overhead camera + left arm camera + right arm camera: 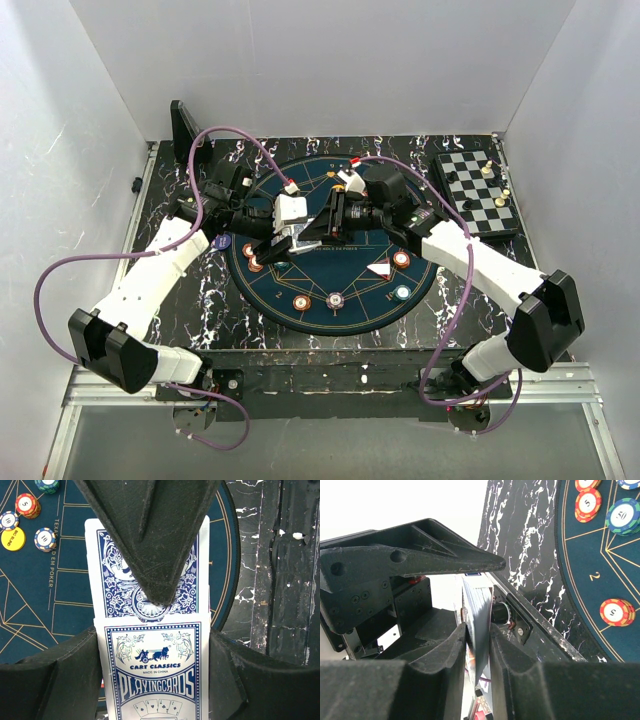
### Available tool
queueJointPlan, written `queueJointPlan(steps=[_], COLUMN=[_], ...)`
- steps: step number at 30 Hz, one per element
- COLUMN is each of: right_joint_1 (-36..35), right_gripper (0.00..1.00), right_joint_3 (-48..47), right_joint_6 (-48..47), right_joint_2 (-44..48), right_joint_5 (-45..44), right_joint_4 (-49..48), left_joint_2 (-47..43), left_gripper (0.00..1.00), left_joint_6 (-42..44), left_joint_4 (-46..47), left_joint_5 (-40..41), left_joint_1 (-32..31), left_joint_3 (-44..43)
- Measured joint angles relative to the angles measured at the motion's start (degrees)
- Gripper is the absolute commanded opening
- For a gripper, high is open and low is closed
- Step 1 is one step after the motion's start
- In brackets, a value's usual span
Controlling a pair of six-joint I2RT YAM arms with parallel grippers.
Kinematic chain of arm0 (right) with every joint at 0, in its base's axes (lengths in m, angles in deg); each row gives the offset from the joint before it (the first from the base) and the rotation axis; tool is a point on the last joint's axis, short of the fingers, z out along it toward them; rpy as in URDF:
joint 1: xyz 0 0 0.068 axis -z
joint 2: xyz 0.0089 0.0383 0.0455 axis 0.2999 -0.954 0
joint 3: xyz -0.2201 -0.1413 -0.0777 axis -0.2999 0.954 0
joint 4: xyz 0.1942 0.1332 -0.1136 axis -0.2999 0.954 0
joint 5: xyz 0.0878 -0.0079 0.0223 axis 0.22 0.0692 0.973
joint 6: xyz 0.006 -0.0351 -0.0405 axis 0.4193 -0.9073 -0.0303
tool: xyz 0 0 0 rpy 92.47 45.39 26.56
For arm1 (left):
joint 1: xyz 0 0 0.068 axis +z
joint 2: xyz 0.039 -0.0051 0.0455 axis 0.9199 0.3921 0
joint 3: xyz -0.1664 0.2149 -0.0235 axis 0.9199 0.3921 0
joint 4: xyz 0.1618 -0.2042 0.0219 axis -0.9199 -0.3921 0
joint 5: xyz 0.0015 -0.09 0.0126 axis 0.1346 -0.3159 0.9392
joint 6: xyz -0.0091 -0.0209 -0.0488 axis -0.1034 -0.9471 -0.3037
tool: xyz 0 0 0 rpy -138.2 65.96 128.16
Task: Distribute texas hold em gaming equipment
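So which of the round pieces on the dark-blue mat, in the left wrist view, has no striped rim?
The plain yellow disc printed BIG BLIND; the striped poker chips beside it all have banded rims.

Left wrist: card box (155, 680) runs off the bottom edge, and the upper finger (150, 530) covers the top of the card (117, 580) sticking out. Right wrist: cards (477, 620) edge-on, faces unreadable. Top view: chess pieces (486, 172) too small to identify.
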Motion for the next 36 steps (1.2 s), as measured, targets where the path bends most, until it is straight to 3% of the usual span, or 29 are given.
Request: queueJointPlan(steps=[6,13,20,29,36], right_joint_1=[0.7,1.0,1.0,2.3,3.3], right_gripper=[0.55,0.62,0.58,0.39,0.38], right_joint_3=[0.0,0.0,0.0,0.2,1.5], right_joint_6=[-2.5,-3.8,-4.3,-4.6,-4.7], right_joint_2=[0.5,0.5,0.5,2.0,4.0], right_joint_5=[-1.7,-2.8,-3.3,-3.6,-4.4], right_joint_4=[3.8,6.2,7.5,8.9,9.1], left_joint_2=[0.0,0.0,0.0,0.0,-0.1], left_gripper=[0.5,0.49,0.48,0.47,0.46], left_joint_6=[-0.1,-0.2,-0.2,-0.2,-0.2], left_joint_4=[-0.8,-1.4,-1.9,-1.9,-1.9], left_joint_5=[0.7,1.2,1.4,1.6,1.6], left_joint_1=[0.2,0.2,0.2,0.2,0.2], left_joint_3=[0.0,0.0,0.0,0.0,0.0])
